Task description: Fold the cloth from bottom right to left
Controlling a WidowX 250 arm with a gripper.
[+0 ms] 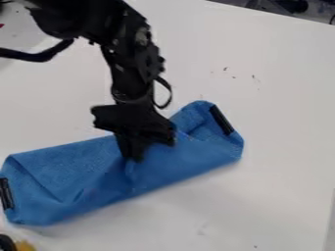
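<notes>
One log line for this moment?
tool: at blue cloth, near middle | cloth: creased, slantwise | black strips: one at each end | table: white

"Where was the camera?"

"Above the white tabletop [281, 112], higher than the black gripper [152, 151] and its fingers [133, 148]."

"Facing which way?"

"Down at a slant, past the fingers toward the table's far edge."

"How near?"

"Fairly close: the blue cloth [186, 159] around and beneath the fingertips spanned most of the frame's width."
</notes>
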